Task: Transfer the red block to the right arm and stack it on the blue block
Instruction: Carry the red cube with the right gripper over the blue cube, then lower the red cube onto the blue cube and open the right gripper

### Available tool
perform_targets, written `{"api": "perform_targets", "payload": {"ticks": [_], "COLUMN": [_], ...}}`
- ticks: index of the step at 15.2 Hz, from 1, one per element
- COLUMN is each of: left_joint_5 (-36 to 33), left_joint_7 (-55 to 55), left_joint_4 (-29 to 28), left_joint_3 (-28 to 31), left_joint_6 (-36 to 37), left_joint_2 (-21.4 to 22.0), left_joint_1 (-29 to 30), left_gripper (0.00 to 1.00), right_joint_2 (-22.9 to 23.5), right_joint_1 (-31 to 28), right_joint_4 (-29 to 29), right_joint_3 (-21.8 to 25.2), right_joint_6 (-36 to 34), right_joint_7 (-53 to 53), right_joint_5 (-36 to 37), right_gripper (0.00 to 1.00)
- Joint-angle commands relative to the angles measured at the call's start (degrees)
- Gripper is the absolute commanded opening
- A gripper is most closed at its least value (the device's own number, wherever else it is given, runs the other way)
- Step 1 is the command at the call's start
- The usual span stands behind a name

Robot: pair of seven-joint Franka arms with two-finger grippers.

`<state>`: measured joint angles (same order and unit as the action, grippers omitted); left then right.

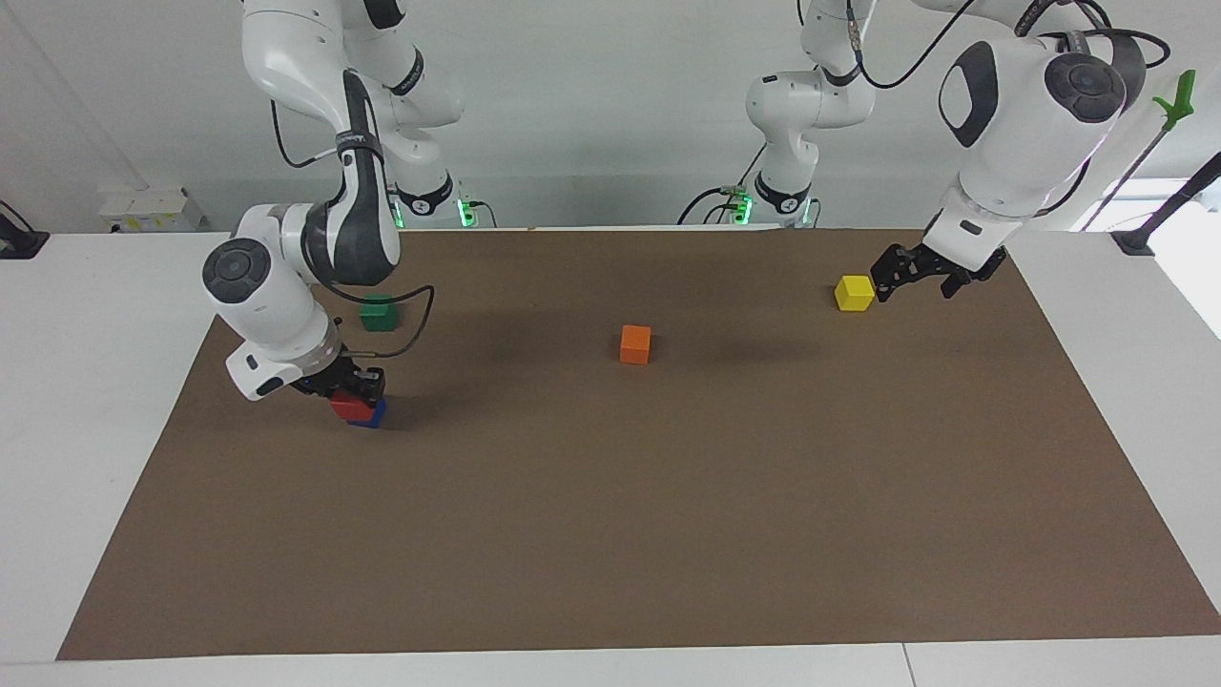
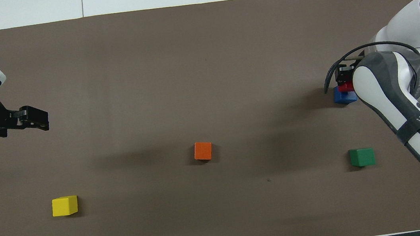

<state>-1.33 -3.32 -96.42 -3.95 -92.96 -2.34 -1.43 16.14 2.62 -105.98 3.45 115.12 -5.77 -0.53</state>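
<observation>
stacking is judged nearly done: red block (image 1: 349, 406) is held between the closed fingers of right gripper (image 1: 349, 389), set on blue block (image 1: 369, 414) directly beneath, while left gripper (image 1: 918, 277) waits, fingers wide open.

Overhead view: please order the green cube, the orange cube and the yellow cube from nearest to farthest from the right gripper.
Measured from the right gripper, over the small red cube on the blue cube:
1. Small green cube, at the right arm's end.
2. Small orange cube, mid-table.
3. Small yellow cube, at the left arm's end.
</observation>
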Motion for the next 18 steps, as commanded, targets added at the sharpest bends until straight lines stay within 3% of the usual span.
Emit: {"api": "perform_targets", "payload": {"ticks": [1, 8, 9, 10, 12, 13, 15, 18], "left_joint_5": [-1.3, -1.3, -1.3, -1.3, -1.3, -1.3, -1.3, -1.3], "left_joint_7": [0.4, 0.4, 0.4, 0.4, 0.4, 0.4, 0.4, 0.4], "left_joint_4": [-1.1, -1.2, -1.2, -1.2, -1.1, -1.2, -1.2, -1.1], "left_joint_3": [0.7, 0.7, 0.7, 0.7, 0.7, 0.7, 0.7, 0.7], "left_joint_6": [-1.6, -1.7, -1.7, -1.8, -1.7, -1.7, -1.7, -1.7], "left_joint_2": [0.9, 0.9, 0.9, 0.9, 0.9, 0.9, 0.9, 0.9], "left_joint_1": [-0.9, -1.0, -1.0, -0.9, -0.9, -0.9, -0.9, -0.9], "left_gripper": [1.00, 1.00, 1.00, 1.00, 1.00, 1.00, 1.00, 1.00], "right_joint_2": [0.1, 0.3, 0.2, 0.0, 0.0, -0.1, 0.0, -0.2], "right_joint_1": [-0.4, -0.9, -1.0, -1.0, -1.1, -1.1, -1.2, -1.4], "right_joint_4": [-0.6, -1.6, -2.2, -2.9, -3.1, -3.1, -3.0, -2.6], "right_joint_3": [-0.4, -0.5, -0.5, -0.5, -0.5, -0.4, -0.4, -0.3], "right_joint_6": [0.6, 2.1, 3.1, 3.9, 4.1, 4.1, 4.1, 3.4], "right_joint_7": [-1.2, -2.1, -2.2, -2.3, -2.3, -2.3, -2.3, -2.3], "right_joint_5": [1.4, 1.2, 1.2, 1.2, 1.1, 0.7, 0.4, 0.3], "right_gripper": [0.00, 0.00, 0.04, 0.22, 0.31, 0.44, 1.00, 1.00]}}
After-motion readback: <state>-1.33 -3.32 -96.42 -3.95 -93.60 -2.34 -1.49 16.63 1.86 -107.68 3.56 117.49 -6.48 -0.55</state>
